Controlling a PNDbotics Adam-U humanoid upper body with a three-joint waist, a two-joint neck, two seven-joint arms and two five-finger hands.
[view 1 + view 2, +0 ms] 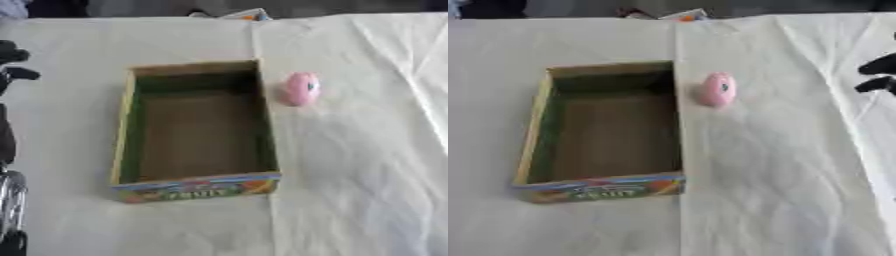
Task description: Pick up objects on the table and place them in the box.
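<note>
Honestly I can't pin down what kind of room I'm driving in here. All I get is a table (367,165) covered with a creased, off-white cloth (780,175), laid in overlapping sheets with a seam running down the middle. That looks more like a staged test setup than someone's home or kitchen. Past the far edge it's just dark, blurry shapes and a bit of something white and orange (249,15) I can't make out.

White cloth (350,175) covering the table, creased, a small white and orange item (249,15) at its far edge
</note>
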